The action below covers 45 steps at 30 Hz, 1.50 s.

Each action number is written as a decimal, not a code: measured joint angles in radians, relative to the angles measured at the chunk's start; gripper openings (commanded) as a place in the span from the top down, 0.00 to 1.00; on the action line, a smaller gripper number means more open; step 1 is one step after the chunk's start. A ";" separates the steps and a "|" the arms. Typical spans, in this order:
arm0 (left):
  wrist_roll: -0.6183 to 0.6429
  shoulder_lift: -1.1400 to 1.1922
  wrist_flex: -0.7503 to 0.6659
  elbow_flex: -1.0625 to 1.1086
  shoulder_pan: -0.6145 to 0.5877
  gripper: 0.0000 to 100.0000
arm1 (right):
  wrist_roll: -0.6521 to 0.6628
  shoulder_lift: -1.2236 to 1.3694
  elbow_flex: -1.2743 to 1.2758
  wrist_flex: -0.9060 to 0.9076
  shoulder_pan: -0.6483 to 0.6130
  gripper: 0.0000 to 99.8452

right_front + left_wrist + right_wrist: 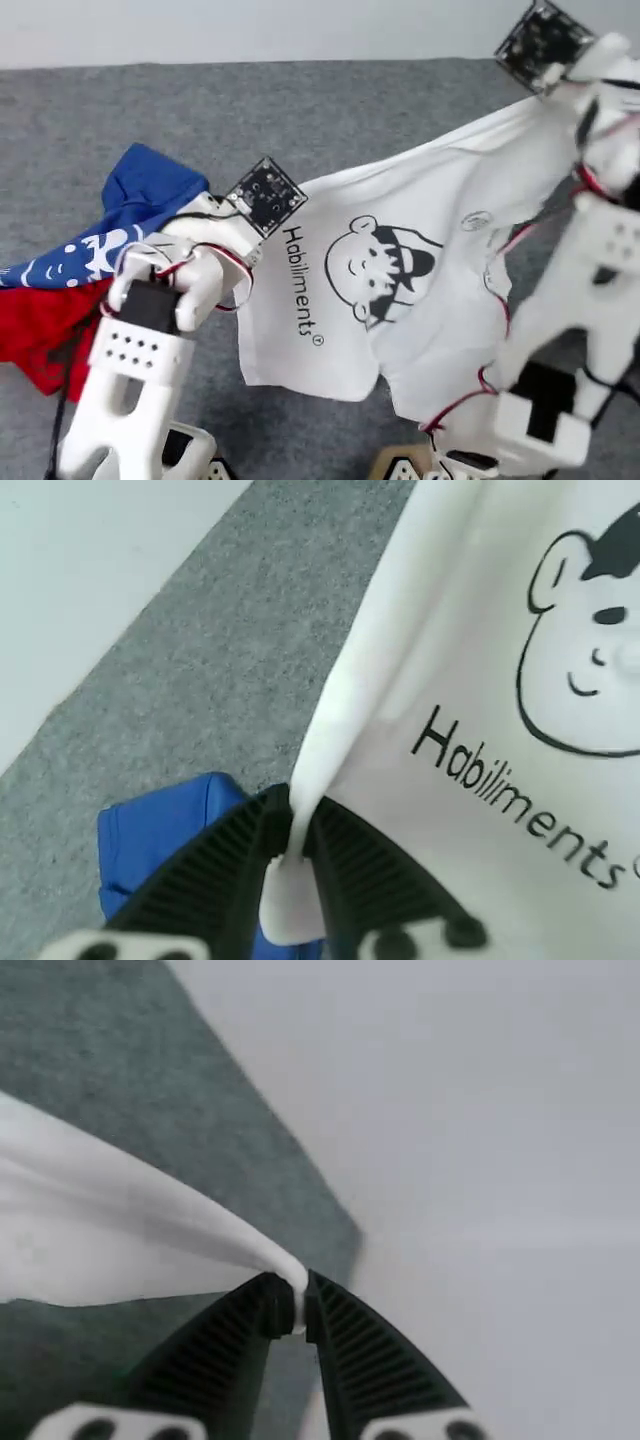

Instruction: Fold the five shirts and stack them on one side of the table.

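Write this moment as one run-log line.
left gripper: shut on white shirt | right gripper: shut on it | blue shirt, red shirt: heaped aside

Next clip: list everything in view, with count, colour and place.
white shirt: 1, white with a black cartoon face and lettering, stretched between both grippers above the table
blue shirt: 1, blue with white pattern, crumpled beside the left arm
red shirt: 1, red, touching the blue shirt on its near side
table cover: 1, grey, under everything
left gripper: 1, black fingers, shut on the white shirt's edge
right gripper: 1, black fingers, shut on a corner of the white shirt
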 measured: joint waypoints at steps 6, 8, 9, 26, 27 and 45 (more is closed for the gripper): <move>-0.040 0.129 -0.264 0.112 -0.087 1.00 | -0.069 0.146 0.034 -0.077 -0.061 0.99; -0.055 0.207 -0.318 0.112 -0.117 1.00 | -0.086 0.184 0.034 -0.098 -0.080 0.99; -0.058 0.247 -0.336 0.106 -0.129 1.00 | -0.095 0.203 0.034 -0.112 -0.089 0.99; -0.060 0.905 -0.460 -0.379 -0.155 1.00 | -0.133 0.450 0.034 -0.453 -0.109 0.99; -0.060 0.947 -0.460 -0.422 -0.155 1.00 | -0.133 0.462 0.035 -0.473 -0.109 0.99; -0.060 1.419 -0.460 -0.980 -0.089 1.00 | -0.135 0.575 0.035 -0.666 -0.041 0.99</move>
